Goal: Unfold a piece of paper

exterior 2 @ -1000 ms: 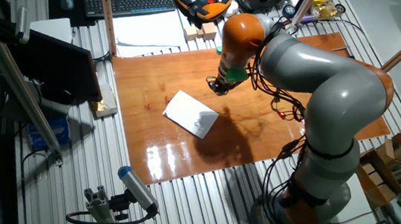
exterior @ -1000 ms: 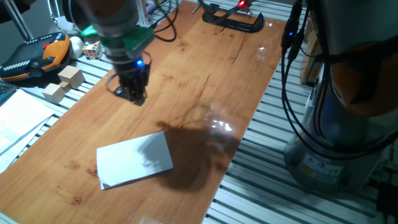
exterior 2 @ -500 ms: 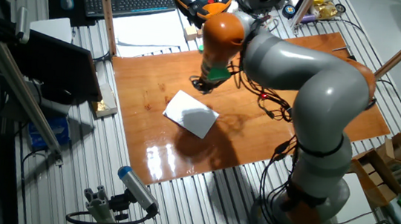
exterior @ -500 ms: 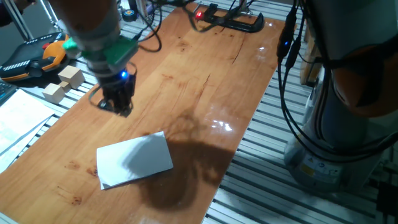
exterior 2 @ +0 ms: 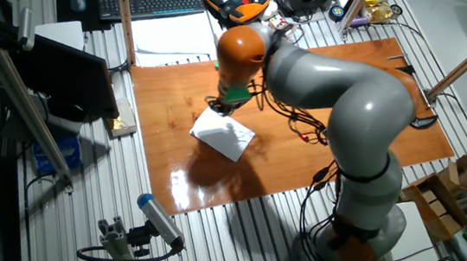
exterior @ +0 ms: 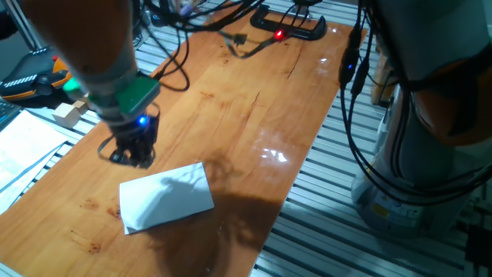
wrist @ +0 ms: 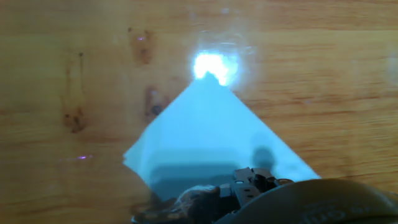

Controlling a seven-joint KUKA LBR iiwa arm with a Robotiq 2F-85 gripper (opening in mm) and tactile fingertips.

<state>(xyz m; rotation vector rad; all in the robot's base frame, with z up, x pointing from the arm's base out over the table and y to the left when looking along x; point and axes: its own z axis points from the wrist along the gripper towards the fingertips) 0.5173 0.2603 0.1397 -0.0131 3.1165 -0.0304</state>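
White and thin, the folded rectangular piece of paper (exterior: 167, 197) lies flat on the varnished orange-brown wooden table top (exterior: 254, 92), near the table's front edge in one fixed view. Its long axis runs slantwise across the board, and a second layer peeks out along its lower-left edge, so it looks to be folded double.

The black two-finger gripper (exterior: 132, 154) hangs just beside the sheet's far upper-left side, apart from it and low over the wood. In the other fixed view the gripper (exterior 2: 219, 105) sits at the paper's (exterior 2: 223, 133) far corner. The hand view looks down on the sheet (wrist: 214, 146) with one corner pointing away from the camera, so the paper lies just ahead of and beneath the fingers. The fingers themselves are dark and partly hidden; I cannot tell how far apart they stand, and they have hold of nothing.

The coming move likely turns on reaching an edge of the loose upper layer. A cardboard box is in view beside the table.
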